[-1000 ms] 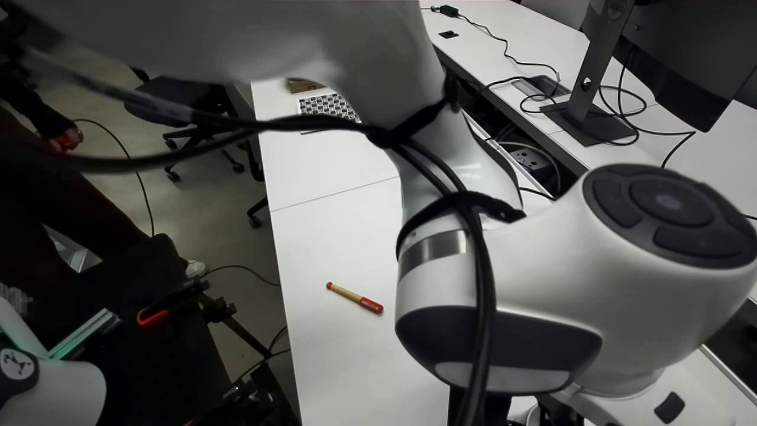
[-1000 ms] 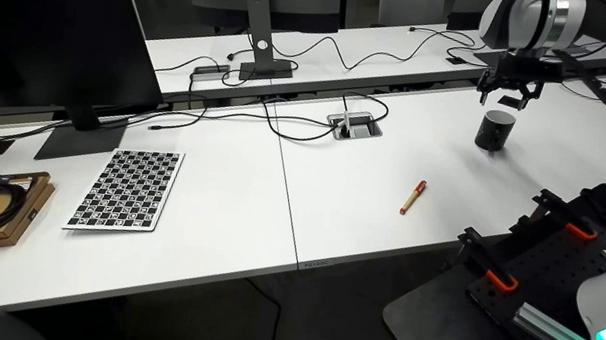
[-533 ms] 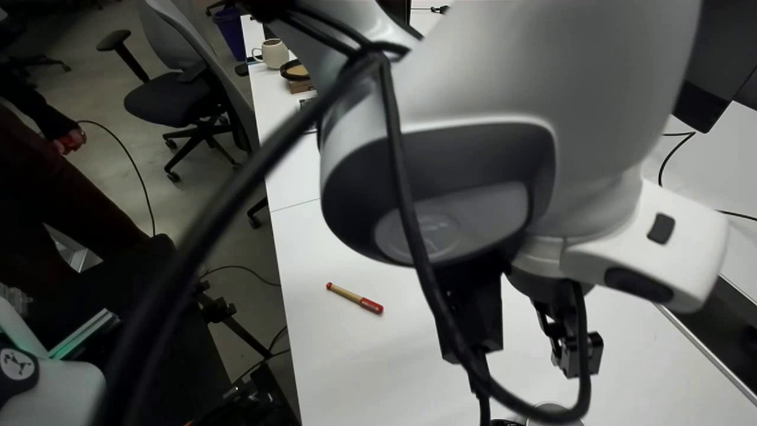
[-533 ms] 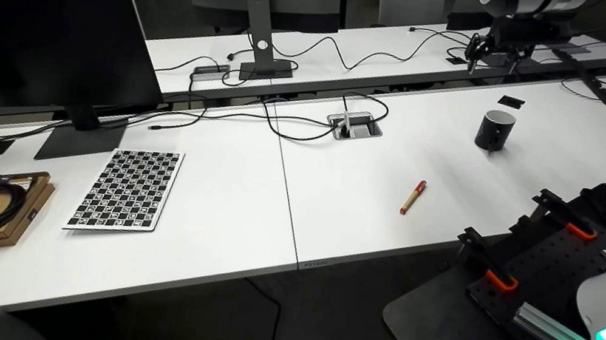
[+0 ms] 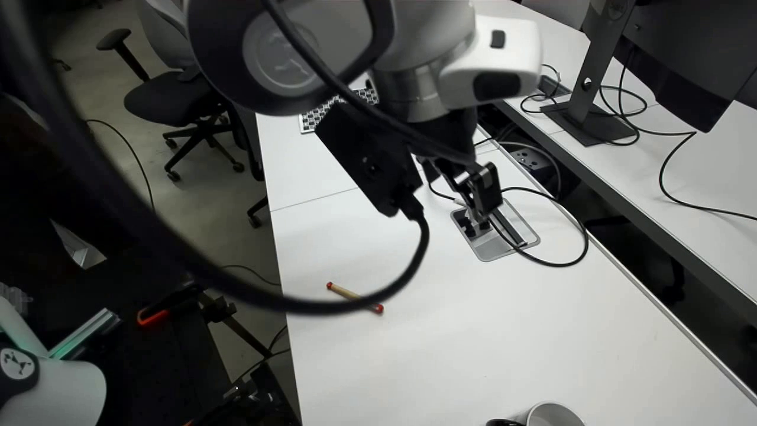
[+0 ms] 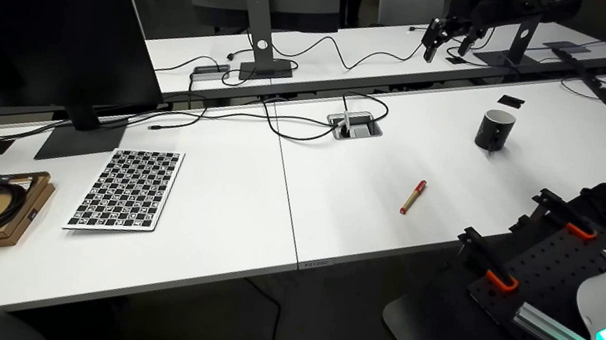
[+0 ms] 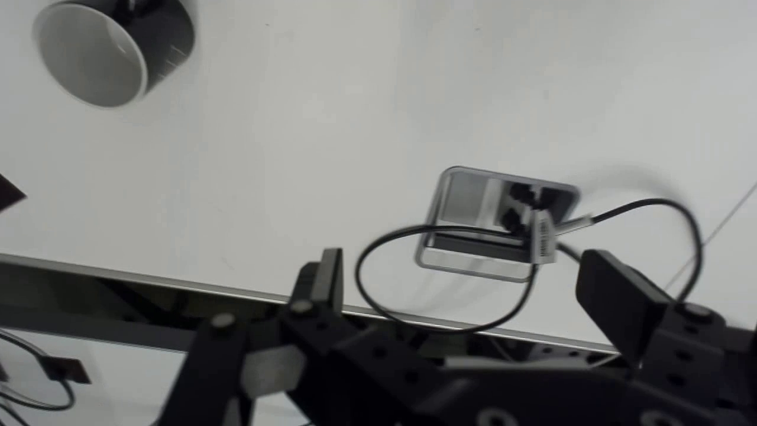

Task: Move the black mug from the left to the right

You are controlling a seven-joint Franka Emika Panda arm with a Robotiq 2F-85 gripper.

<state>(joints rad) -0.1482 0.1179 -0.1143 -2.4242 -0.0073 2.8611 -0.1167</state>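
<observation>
Closing step, presumably: in the wrist view the black mug (image 7: 118, 53), seemingly delivered, stands upright on the tabletop (image 7: 295, 148) at ten o'clock from the spread, empty fingers (image 7: 618, 305), the next move calling only for withdrawal.

An exterior view cuts off the black mug (image 5: 550, 415) — a cable (image 5: 319, 307) there hides part of the stick (image 5: 343, 291) near the robot-side edge of the tabletop (image 5: 473, 337). Print (image 6: 318, 263) on that edge is illegibly small.
</observation>
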